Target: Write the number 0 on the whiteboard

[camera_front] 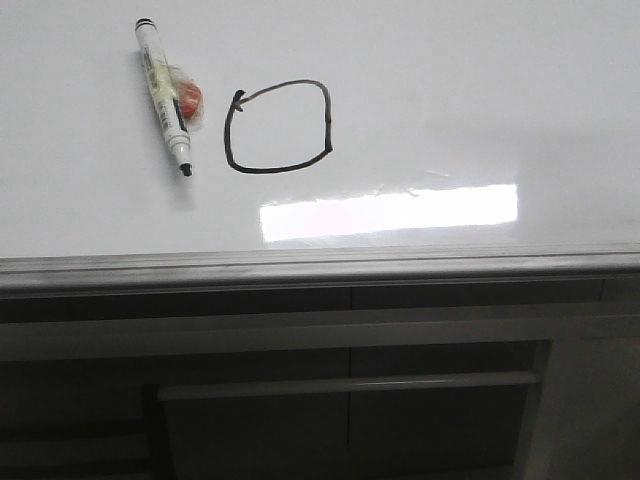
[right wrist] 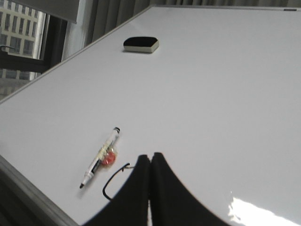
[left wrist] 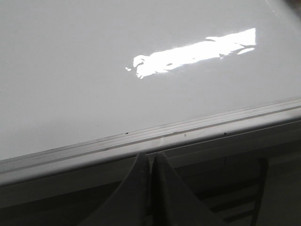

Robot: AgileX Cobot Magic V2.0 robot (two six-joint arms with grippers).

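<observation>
The number 0 (camera_front: 279,127) is a black squarish loop on the whiteboard (camera_front: 450,90), with a small tick at its upper left. Left of it an uncapped marker (camera_front: 164,95) lies flat, tip toward the near edge, a red-orange tag at its side. In the right wrist view my right gripper (right wrist: 150,155) is shut and empty above the board, covering most of the number 0 (right wrist: 110,181); the marker (right wrist: 100,157) lies beside it. My left gripper (left wrist: 150,154) is shut and empty, just off the whiteboard (left wrist: 70,84) by its grey rail (left wrist: 141,139). Neither gripper shows in the front view.
A black eraser (right wrist: 140,44) rests far up the board. Bright glare (camera_front: 388,211) lies near the front rail (camera_front: 320,265). Below the rail is a dark panelled cabinet front (camera_front: 340,400). Windows and curtains (right wrist: 70,23) stand beyond the board's far edge.
</observation>
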